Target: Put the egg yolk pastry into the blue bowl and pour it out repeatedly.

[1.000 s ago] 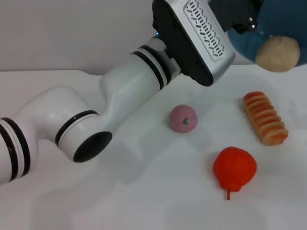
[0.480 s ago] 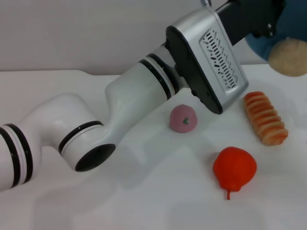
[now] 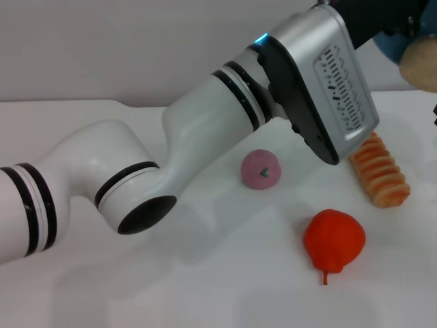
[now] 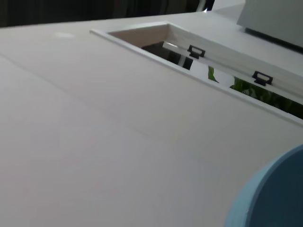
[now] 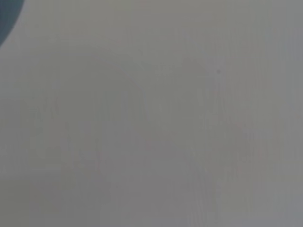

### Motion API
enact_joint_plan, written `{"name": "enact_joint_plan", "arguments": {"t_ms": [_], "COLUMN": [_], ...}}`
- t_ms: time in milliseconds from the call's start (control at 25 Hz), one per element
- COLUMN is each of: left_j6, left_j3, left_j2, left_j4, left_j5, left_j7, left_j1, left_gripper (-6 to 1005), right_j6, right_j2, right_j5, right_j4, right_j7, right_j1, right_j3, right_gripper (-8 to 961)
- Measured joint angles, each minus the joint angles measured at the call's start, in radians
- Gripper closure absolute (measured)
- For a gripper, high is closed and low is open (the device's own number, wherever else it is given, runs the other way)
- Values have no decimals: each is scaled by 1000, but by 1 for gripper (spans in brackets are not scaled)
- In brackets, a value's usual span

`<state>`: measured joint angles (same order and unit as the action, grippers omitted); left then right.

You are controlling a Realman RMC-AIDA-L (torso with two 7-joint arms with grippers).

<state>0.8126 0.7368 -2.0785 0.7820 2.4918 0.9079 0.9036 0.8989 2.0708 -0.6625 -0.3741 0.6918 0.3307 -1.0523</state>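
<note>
The tool on the left arm (image 3: 321, 82) is shut; its fingers are beyond the wrist housing at the 1 o'clock corner of the head view. The bowl (image 3: 392, 49) is carried there, raised off the tabletop (image 3: 205, 287), with the pastry (image 3: 420, 63) at its edge, at about 2 o'clock. The right tool's tip is just in view at the right edge of the head view. The pastry is judged light, soft and crumbly; a gentle grip across its rounded sides is advised. The bowl is judged stiff, smooth and slippery; the rim is the hold. No readable writing or labels are visible.
</note>
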Motion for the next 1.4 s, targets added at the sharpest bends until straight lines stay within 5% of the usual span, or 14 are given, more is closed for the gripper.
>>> {"name": "enact_joint_plan", "arguments": {"t_ms": [520,680,880,1120,1400], "left_j6": [-35,-242,-648,-1078,-1189], "left_j3": [12,109,339,678,906], "left_j2": [0,1,3,10,18], "left_j4": [24,92,126,88,-53], "left_j5": [-18,-94,-145,-211,-206], "left_j7": [23,24,18,16,-8], "left_j1": [3,-20,-25,-8,4], "left_gripper": [1001,1001,1000,1000,1000], "right_j6": [0,0,-26,-193,-206], "right_j2": [0,0,-4,-5,-1], "right_j5": [0,-1,-49,-541,-1058], "right_j4": [1,1,-30,-257,-459], "right_j7": [0,5,105,568,1068], "right_j1": [1,1,7,-3,-11], "right_j3": [0,0,-21,-39,-38], "right_gripper": [507,510,514,520,526]}}
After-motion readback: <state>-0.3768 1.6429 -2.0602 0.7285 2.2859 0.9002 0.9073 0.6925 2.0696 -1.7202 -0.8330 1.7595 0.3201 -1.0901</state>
